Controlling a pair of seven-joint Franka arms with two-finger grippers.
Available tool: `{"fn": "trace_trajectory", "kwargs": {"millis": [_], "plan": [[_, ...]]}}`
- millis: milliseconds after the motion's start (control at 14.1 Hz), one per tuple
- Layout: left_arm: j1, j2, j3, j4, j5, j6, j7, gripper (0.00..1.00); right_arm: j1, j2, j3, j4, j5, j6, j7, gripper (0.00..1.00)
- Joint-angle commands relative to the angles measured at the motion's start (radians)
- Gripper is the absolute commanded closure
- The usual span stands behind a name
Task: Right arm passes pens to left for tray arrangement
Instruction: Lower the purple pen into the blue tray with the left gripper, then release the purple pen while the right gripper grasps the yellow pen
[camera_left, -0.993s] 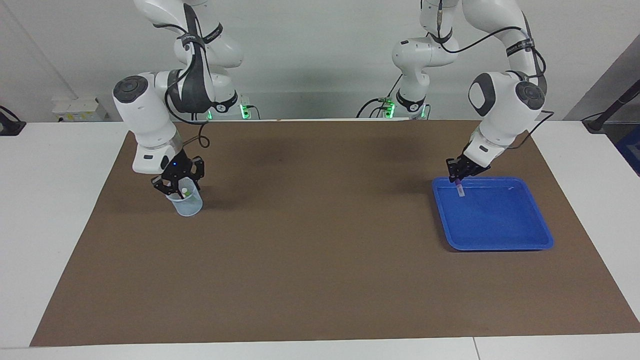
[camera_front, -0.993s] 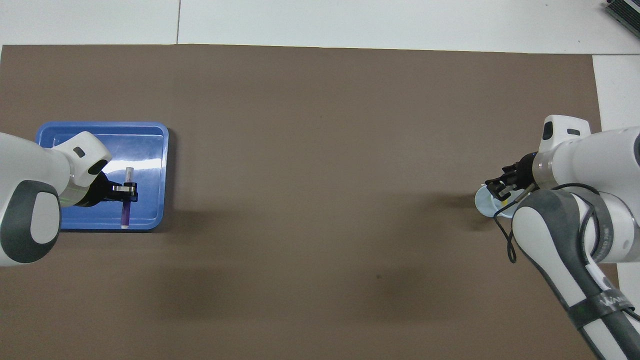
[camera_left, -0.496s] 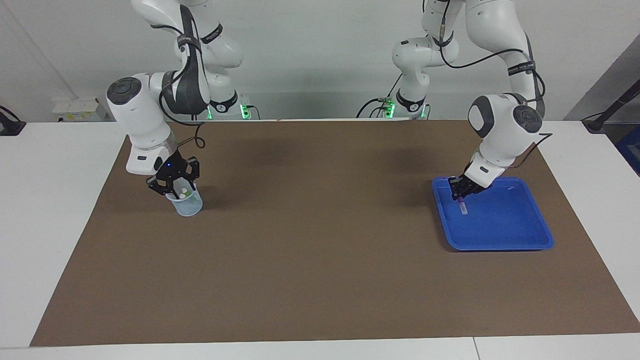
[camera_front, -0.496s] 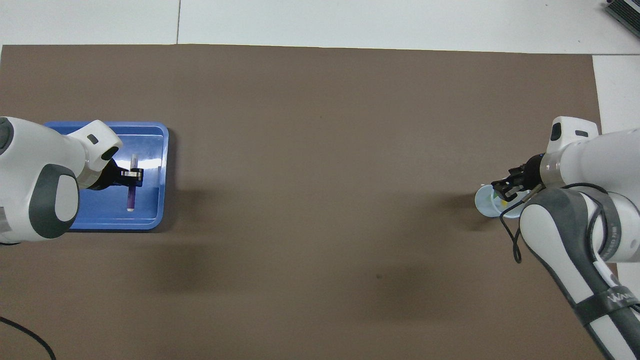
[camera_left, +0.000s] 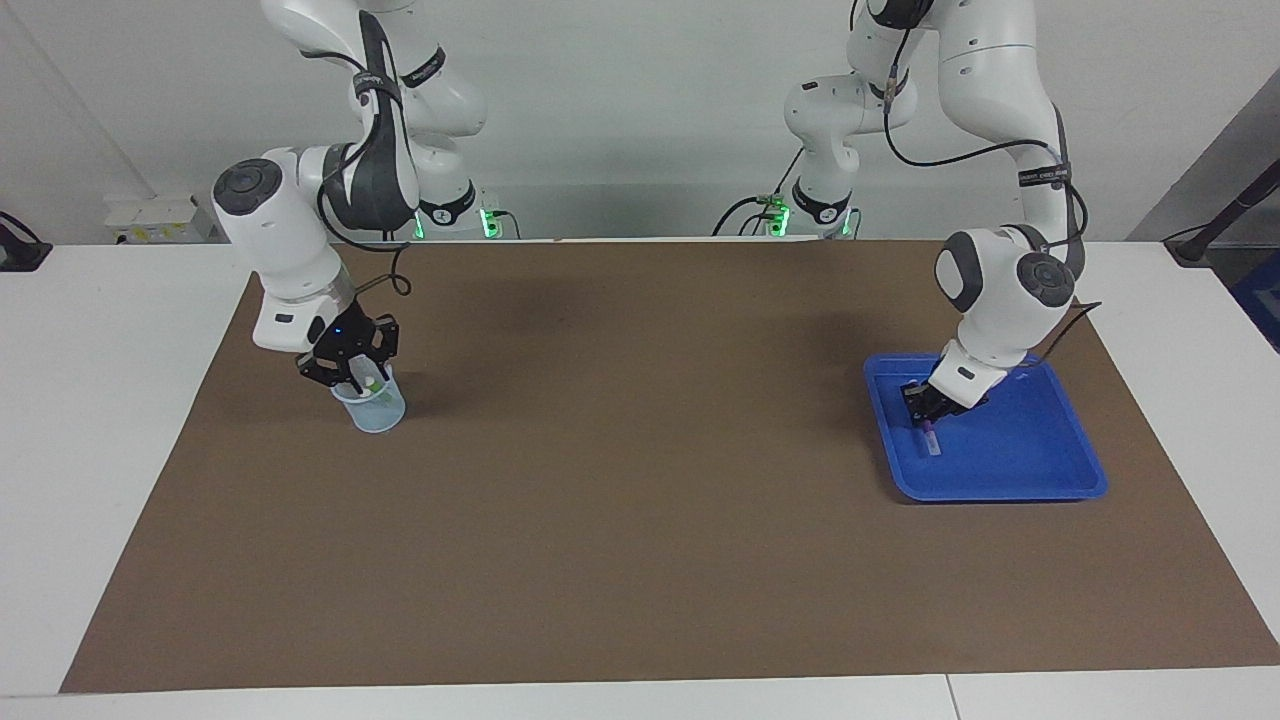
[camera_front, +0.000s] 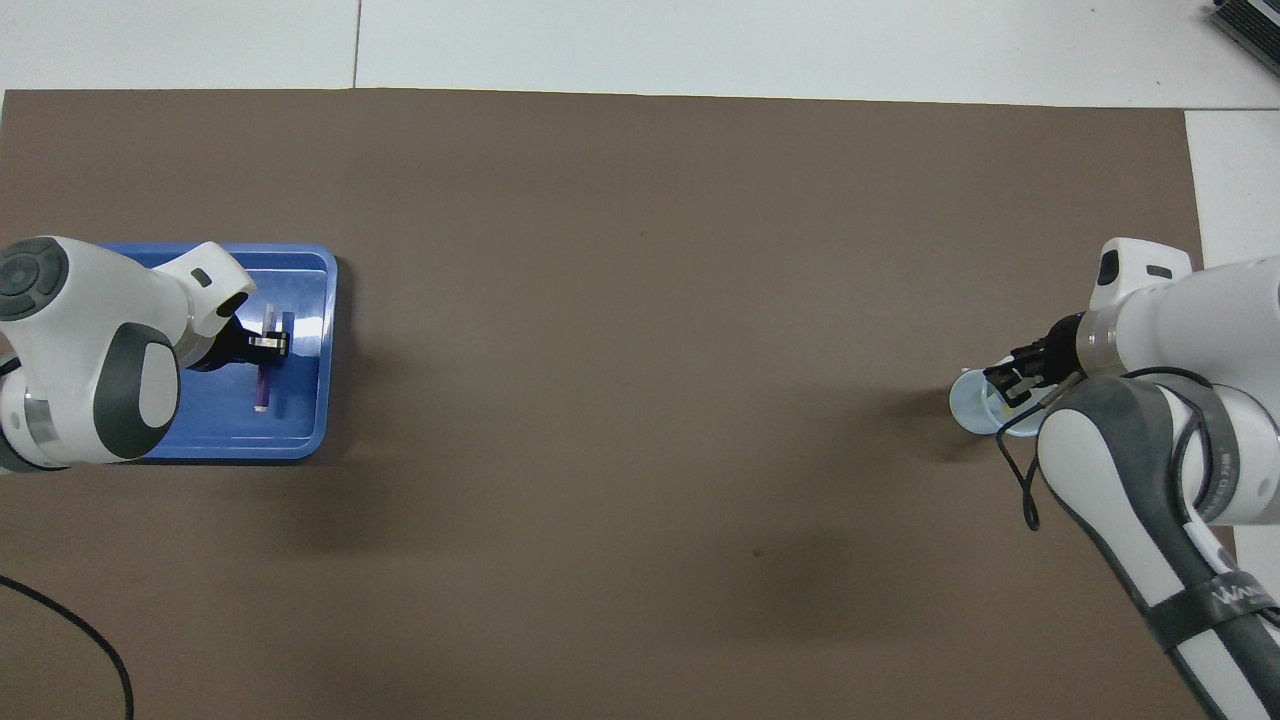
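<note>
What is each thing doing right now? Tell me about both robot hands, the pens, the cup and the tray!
Left gripper: low in the tray, shut on the purple pen.
Purple pen: tilted, lower tip at the tray floor, not yet let go.
Tray: flat on the brown mat, nothing else in it.
Right gripper: at the cup's mouth.
Cup: upright, pens standing inside.
</note>
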Motion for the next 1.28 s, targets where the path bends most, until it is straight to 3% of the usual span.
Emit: {"fn": "trace_trajectory", "kwargs": {"millis": [0, 71, 213, 425, 780, 922, 1064, 1205], "plan": [[0.02, 0.008, -0.011, -0.008, 0.022, 0.034, 0.018, 1.0, -0.01, -0.006, 0.009, -0.008, -0.005, -0.012, 0.022, 0.59], [0.02, 0.011, -0.011, -0.016, 0.022, 0.047, 0.017, 0.99, -0.012, -0.005, 0.009, -0.011, -0.005, -0.01, 0.022, 0.6], [0.017, 0.014, -0.011, -0.019, 0.022, 0.047, 0.005, 0.61, -0.012, -0.003, 0.009, -0.016, -0.005, -0.006, 0.022, 0.62], [0.017, 0.012, -0.014, -0.014, 0.011, 0.013, 0.004, 0.3, -0.013, -0.003, 0.009, -0.033, -0.005, 0.002, 0.024, 0.65], [0.017, 0.017, -0.012, 0.061, -0.091, -0.08, 0.001, 0.16, -0.015, -0.002, 0.009, -0.045, -0.003, 0.011, 0.035, 0.68], [0.017, 0.031, -0.012, 0.127, -0.095, -0.157, 0.001, 0.13, -0.013, -0.002, 0.009, -0.047, -0.003, 0.018, 0.039, 0.68], [0.015, 0.032, -0.011, 0.164, -0.095, -0.195, 0.0, 0.01, -0.013, 0.001, 0.009, -0.05, -0.003, 0.018, 0.042, 0.68], [0.015, 0.032, -0.011, 0.185, -0.095, -0.229, 0.0, 0.0, -0.015, 0.008, 0.009, -0.059, -0.003, 0.018, 0.055, 0.68]]}}
